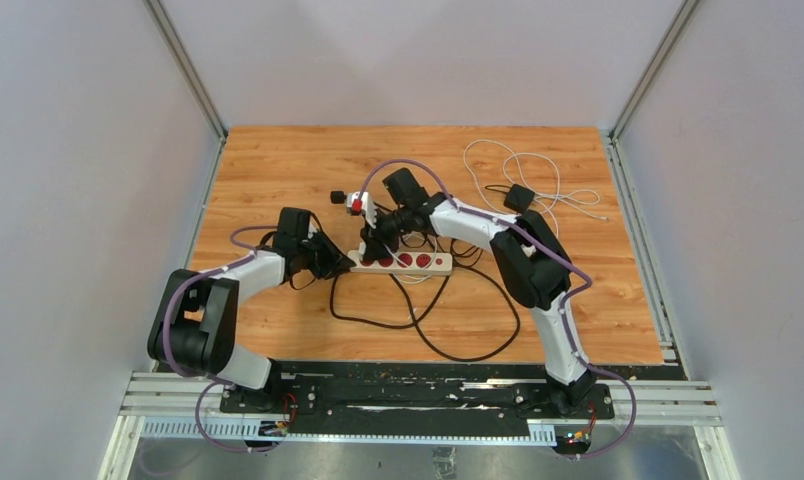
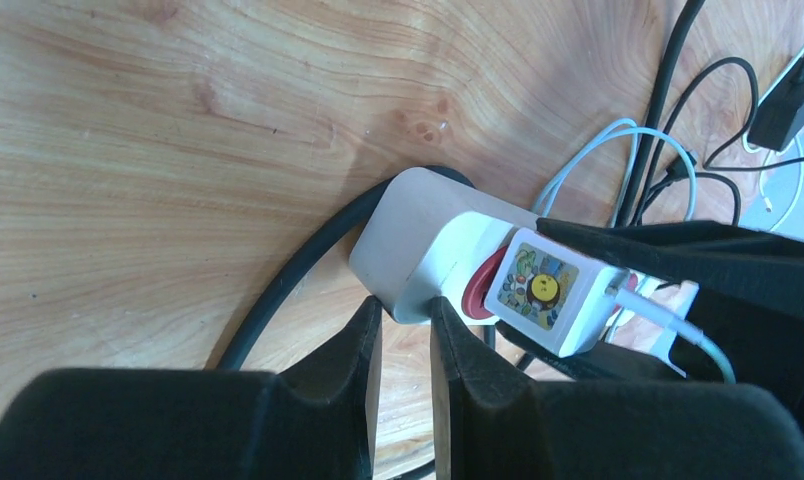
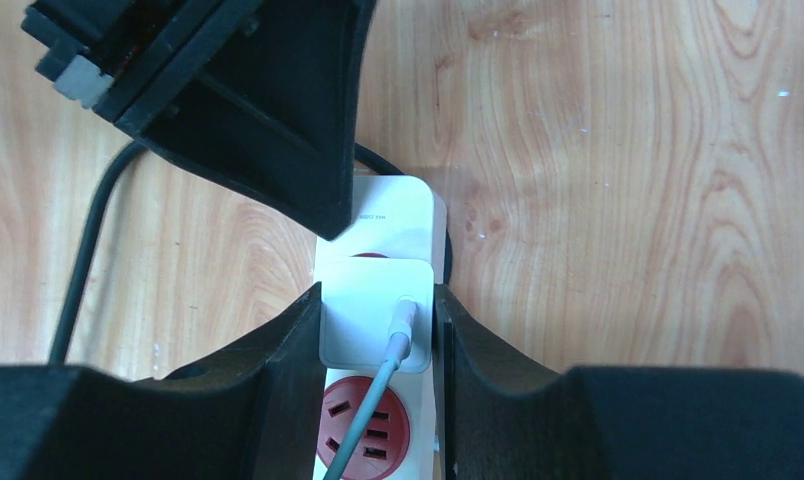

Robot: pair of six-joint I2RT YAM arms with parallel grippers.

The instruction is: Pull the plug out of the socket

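From where I stand, the left arm reaches in low across the wooden table (image 1: 278, 170). The left gripper (image 2: 405, 320) is down at the left end of the socket (image 1: 418, 261). Its two black fingers (image 2: 363, 350) are drawn nearly together, with only a slim gap between them. Their tips are against the end edge of the cream-white bar. Whether they pinch that edge or only press on it, I cannot tell.

The socket lies flat near the middle of the table, running left to right. A thick black cord (image 2: 288, 275) passes around its left end and curls toward the near edge.

The plug (image 3: 358, 310), a white cube, sits over the outlet nearest that left end, and a rim of red shows past one edge. A sticker with a yellow circle covers one face, and a pale cable runs out of it. I cannot tell how deep it sits in the outlet.

The right gripper (image 3: 376, 297) is clamped on the plug, one finger flat on each side. Just beside it, the next red outlet (image 3: 366, 430) is uncovered.

Further right, the right arm bends back over the strip. Toward the table's far right corner lies a small black adapter (image 1: 519, 197) among loops of thin white cable (image 1: 558, 192), well apart from the socket.
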